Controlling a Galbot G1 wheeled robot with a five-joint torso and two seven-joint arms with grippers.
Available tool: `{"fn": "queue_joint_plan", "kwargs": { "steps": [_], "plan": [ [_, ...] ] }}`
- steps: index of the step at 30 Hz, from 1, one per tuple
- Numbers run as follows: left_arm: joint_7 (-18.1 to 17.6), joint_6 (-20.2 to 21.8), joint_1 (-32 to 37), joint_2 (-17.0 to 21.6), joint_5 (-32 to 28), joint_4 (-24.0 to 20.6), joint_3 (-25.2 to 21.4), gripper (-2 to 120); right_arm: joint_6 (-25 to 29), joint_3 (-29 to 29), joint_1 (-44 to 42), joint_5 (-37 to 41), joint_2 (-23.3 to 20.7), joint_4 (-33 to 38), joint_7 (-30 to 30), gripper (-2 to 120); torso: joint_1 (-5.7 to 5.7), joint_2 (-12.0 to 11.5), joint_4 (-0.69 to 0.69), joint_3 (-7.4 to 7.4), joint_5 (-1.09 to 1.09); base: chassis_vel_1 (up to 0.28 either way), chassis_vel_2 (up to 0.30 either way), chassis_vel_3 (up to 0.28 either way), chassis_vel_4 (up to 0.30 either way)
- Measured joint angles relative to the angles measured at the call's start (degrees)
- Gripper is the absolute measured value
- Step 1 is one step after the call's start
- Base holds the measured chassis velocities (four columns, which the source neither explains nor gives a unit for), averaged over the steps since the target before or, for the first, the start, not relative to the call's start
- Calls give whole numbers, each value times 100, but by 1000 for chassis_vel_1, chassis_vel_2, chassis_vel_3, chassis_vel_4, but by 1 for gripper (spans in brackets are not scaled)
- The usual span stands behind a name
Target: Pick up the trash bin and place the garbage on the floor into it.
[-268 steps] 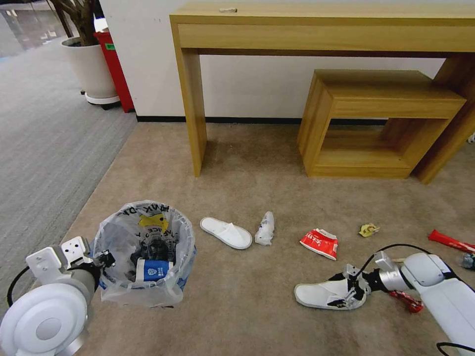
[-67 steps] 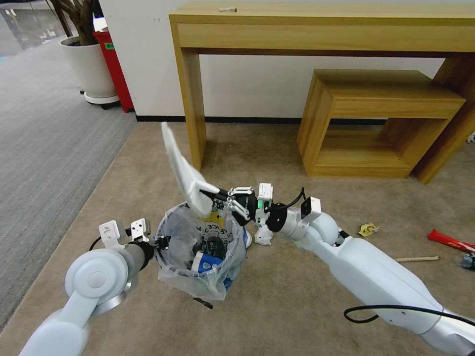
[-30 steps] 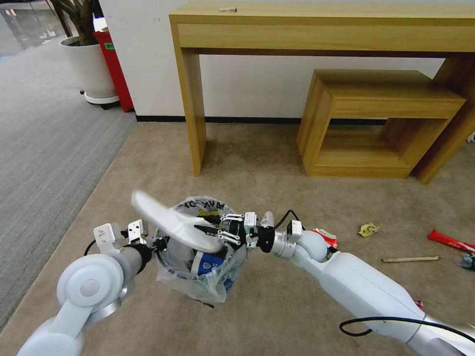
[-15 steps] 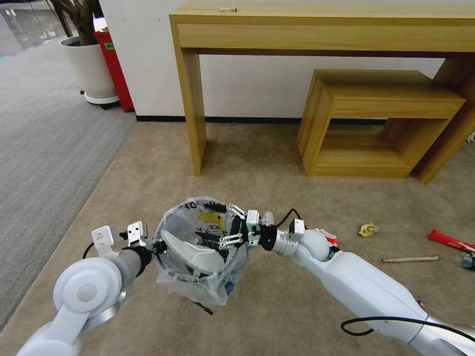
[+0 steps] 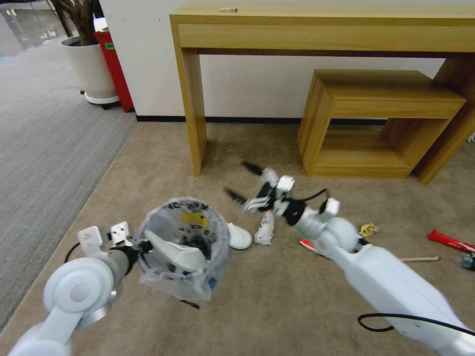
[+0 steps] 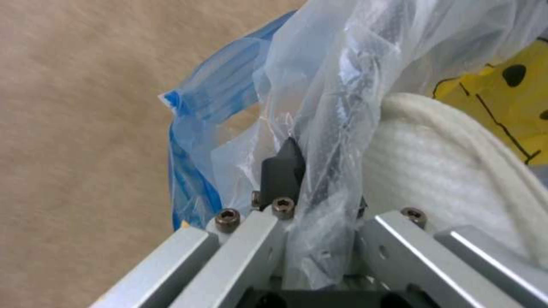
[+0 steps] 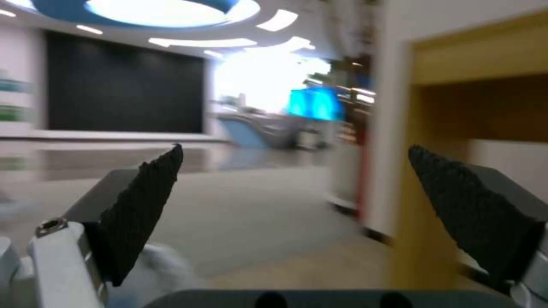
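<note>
One slipper [image 5: 173, 249] is lying in the bin [image 5: 183, 247], white sole poking up over the crinkly bag [image 6: 337, 85], and a second slipper [image 5: 238, 236] sits on the carpet [image 5: 277, 296] just past the bin, right under the right gripper [image 5: 242, 183]. That gripper is up in the air with its black fingers [image 7: 143, 205] spread wide and nothing between them, so I'd guess the step in hand is fetching the next bit of litter.

If it were me I'd go for that second slipper since it's the nearest thing below the open jaws, or the white crumpled wad [image 5: 265, 228] just beside it. Come down with the jaws straddling the thin edge of the sole, not the flat of it. It's floppy, so pinch near the middle or it'll droop and catch the bag rim on the way in.

The left gripper [image 6: 311, 214] is pinched shut on the bin's rim, bag plastic bunched between the fingers, holding the bin off the carpet and close to the robot. Something pale blue [image 6: 205, 128] hangs outside the bag near that grip.

The right arm is stretched forward and up, wrist cocked toward the desk leg [image 5: 193, 109]. Farther out to its right are the yellow scrap [image 5: 368, 229], the stick [image 5: 418, 258] and the red wrapper [image 5: 450, 241].
</note>
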Motion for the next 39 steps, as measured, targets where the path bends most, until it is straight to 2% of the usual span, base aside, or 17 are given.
{"fn": "queue_joint_plan", "kwargs": {
  "steps": [1,2,5,6,9,16,23,32,39],
  "plan": [
    [-1,-23,73,34,135,-38,-87,0,-158,378,-305,-205,-102,127,407,100,0,0,0,0,0,0,0,0,0],
    [-1,-23,73,34,135,-38,-87,0,-158,378,-305,-205,-102,127,407,100,0,0,0,0,0,0,0,0,0],
    [-81,-45,221,73,349,-114,-315,0,-353,1216,-1046,-717,-195,352,1196,100,0,0,-1,-1,0,0,0,0,0],
    [-81,-45,221,73,349,-114,-315,0,-353,1216,-1046,-717,-195,352,1196,100,0,0,-1,-1,0,0,0,0,0],
    [-135,-43,339,58,373,-164,-498,0,-380,1845,-1579,-1087,-99,421,1666,100,0,0,0,-1,0,0,0,0,0],
    [-244,-37,438,16,364,-214,-633,0,-146,2494,-2309,-1364,167,450,1860,100,0,0,0,-1,-1,0,0,0,0],
    [-218,-30,483,33,334,-229,-678,0,3,2713,-2659,-1400,364,520,1690,100,0,1,-1,-1,0,0,0,0,0],
    [-183,-25,573,13,333,-297,-756,0,121,2643,-2667,-1417,462,521,1539,100,0,1,0,-1,-1,-14,8,5,-15],
    [-163,-25,605,19,333,-304,-853,0,178,2608,-2638,-1410,470,511,1427,100,0,0,-1,0,-2,-131,130,125,-131]
  ]
}}
